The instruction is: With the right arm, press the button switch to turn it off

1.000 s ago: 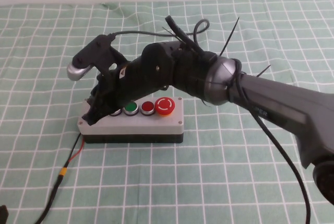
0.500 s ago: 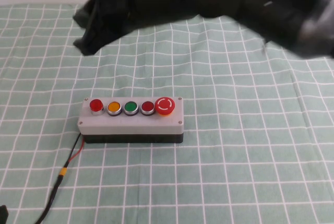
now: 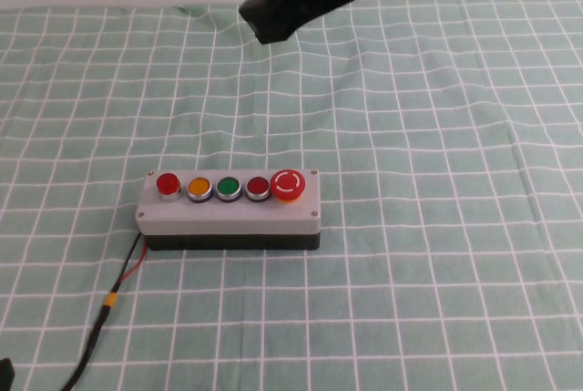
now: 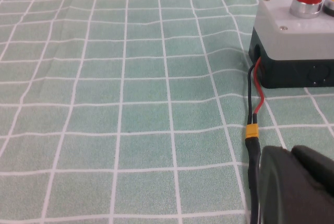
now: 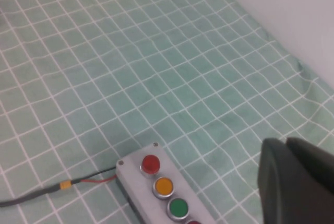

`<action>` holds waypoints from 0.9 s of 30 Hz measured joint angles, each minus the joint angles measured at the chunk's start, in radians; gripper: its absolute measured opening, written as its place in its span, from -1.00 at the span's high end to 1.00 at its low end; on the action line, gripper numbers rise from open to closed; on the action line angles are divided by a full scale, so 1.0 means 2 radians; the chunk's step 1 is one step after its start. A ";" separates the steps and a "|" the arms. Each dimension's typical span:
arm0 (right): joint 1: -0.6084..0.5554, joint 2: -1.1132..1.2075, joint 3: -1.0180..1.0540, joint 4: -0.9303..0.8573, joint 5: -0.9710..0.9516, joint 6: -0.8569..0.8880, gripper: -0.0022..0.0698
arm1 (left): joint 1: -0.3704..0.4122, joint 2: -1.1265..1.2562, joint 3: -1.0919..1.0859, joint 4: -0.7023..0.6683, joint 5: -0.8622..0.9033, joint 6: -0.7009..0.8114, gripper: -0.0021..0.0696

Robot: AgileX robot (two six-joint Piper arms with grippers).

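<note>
The grey button box [image 3: 228, 220] lies on the green checked cloth, left of centre. Along its top run a red button [image 3: 168, 184], an orange one [image 3: 199, 187], a green one [image 3: 228, 188], a small red one [image 3: 258, 188] and a large red mushroom button [image 3: 288, 184]. My right gripper [image 3: 270, 17] is shut and empty, raised well above and behind the box, touching nothing. In the right wrist view the gripper [image 5: 292, 182] hangs beside the box [image 5: 130, 176]. My left gripper [image 4: 295, 187] is shut, low at the near left by the cable [image 4: 254, 110].
A black cable with red wire and a yellow joint [image 3: 109, 300] runs from the box's left end to the near edge. The left gripper shows as a dark sliver [image 3: 5, 375] in the near left corner. A white wall rises behind the cloth.
My right arm has lifted off the box's left buttons and swung up and back to the right. All the buttons are now uncovered. The left arm has not moved.
</note>
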 joint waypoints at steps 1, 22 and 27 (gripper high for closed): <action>0.000 -0.014 0.021 0.000 -0.013 0.005 0.98 | 0.000 0.000 0.000 0.000 0.000 0.000 0.95; 0.000 -0.353 0.489 0.027 -0.276 0.038 0.98 | 0.000 0.000 0.000 0.000 0.000 0.000 0.95; 0.000 -0.416 0.513 0.029 -0.278 0.038 0.98 | 0.000 0.000 0.000 0.000 0.000 0.000 0.95</action>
